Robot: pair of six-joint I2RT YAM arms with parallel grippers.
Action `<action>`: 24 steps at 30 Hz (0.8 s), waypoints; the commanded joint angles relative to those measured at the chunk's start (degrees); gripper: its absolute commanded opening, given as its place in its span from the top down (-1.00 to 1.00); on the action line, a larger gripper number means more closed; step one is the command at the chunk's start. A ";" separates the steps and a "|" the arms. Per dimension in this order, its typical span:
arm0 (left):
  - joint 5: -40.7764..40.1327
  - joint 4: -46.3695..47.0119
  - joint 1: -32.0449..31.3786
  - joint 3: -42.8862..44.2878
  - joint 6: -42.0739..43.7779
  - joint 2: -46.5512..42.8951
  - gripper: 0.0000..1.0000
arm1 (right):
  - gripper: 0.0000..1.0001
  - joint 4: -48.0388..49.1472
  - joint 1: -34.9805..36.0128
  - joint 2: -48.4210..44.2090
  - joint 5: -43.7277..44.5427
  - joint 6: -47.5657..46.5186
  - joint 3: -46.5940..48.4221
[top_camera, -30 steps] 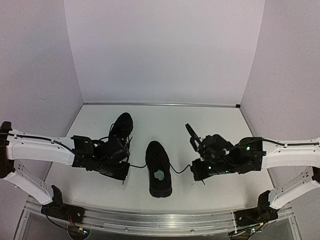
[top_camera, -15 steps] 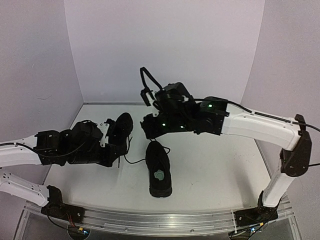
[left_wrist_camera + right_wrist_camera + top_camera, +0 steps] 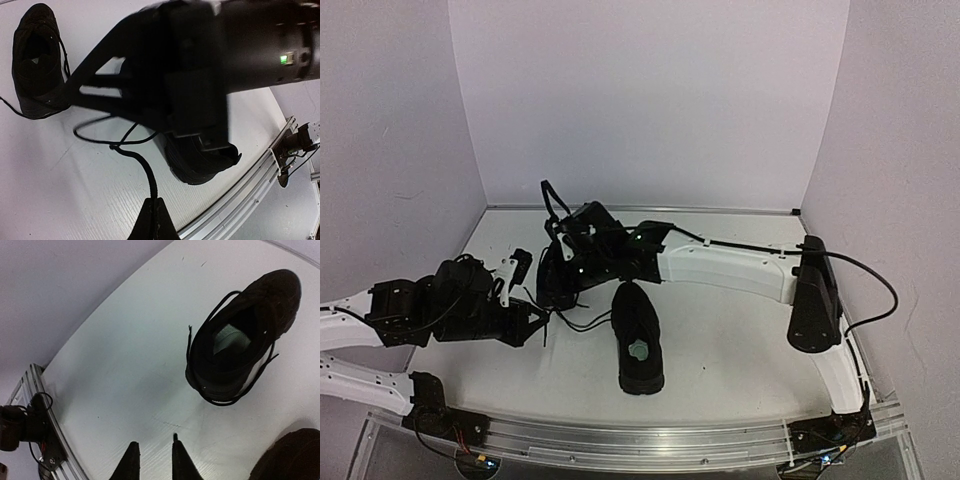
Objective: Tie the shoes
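Two black shoes lie on the white table. The near shoe (image 3: 638, 340) shows a pale patch inside; it also shows in the right wrist view (image 3: 240, 340). The far shoe (image 3: 563, 262) lies partly under my right arm. My left gripper (image 3: 537, 319) is shut on a thin black lace (image 3: 150, 175) that runs toward the near shoe (image 3: 200, 162). The other shoe (image 3: 35, 60) lies at the upper left of that view. My right gripper (image 3: 152, 460) is open over bare table, a lace end (image 3: 175, 436) at one fingertip. In the top view it is lost in black (image 3: 550, 288).
White walls close the table at the back and both sides. A metal rail (image 3: 640, 440) runs along the near edge and also shows in the left wrist view (image 3: 240, 195). My right arm (image 3: 720, 265) stretches across the table's middle, above the left gripper.
My right arm has swung from the right side of the table across to the far left, over the far shoe. My left gripper has drawn back left with the lace.
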 commanded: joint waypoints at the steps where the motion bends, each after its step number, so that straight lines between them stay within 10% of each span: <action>1: 2.83 2.29 -0.18 -0.72 0.54 -0.75 1.00 | 0.25 2.19 -0.14 1.58 -6.80 4.01 1.96; 14: 4.08 5.48 -0.17 3.28 4.07 3.26 1.00 | -0.45 3.17 -7.29 -16.89 -12.05 0.61 -11.04; 24: -6.31 10.99 3.00 18.42 5.28 23.13 1.00 | -0.31 3.24 -13.59 -37.76 -8.59 -6.73 -39.79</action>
